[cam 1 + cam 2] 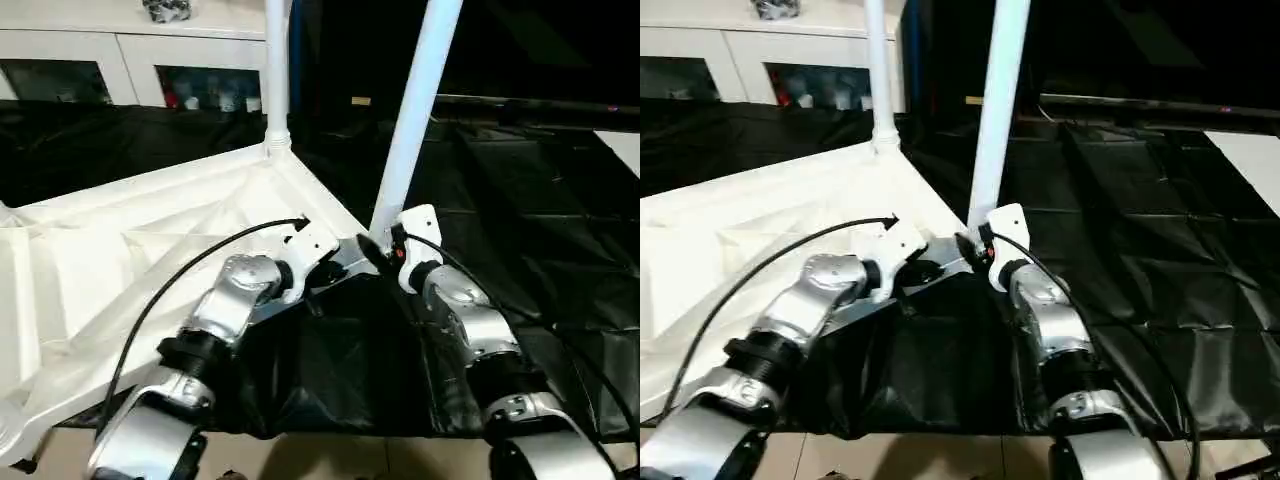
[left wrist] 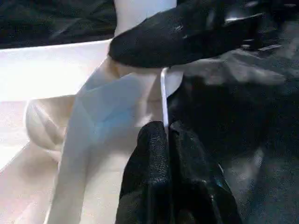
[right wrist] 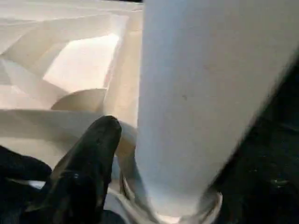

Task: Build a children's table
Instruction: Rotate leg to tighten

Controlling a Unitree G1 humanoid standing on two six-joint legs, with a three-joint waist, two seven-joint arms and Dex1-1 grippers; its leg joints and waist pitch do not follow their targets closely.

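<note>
Both end effectors [image 1: 345, 262] apparently flank leg [image 1: 410, 120] base

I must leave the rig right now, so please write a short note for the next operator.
Left gripper: shut, at the near corner of the table top.
Right gripper: at the base of the leaning leg there.
Table top lies upside down on black cloth.
Done: the far leg stands upright in its corner.
To do: straighten and seat the leaning leg, then fit the remaining legs.
</note>
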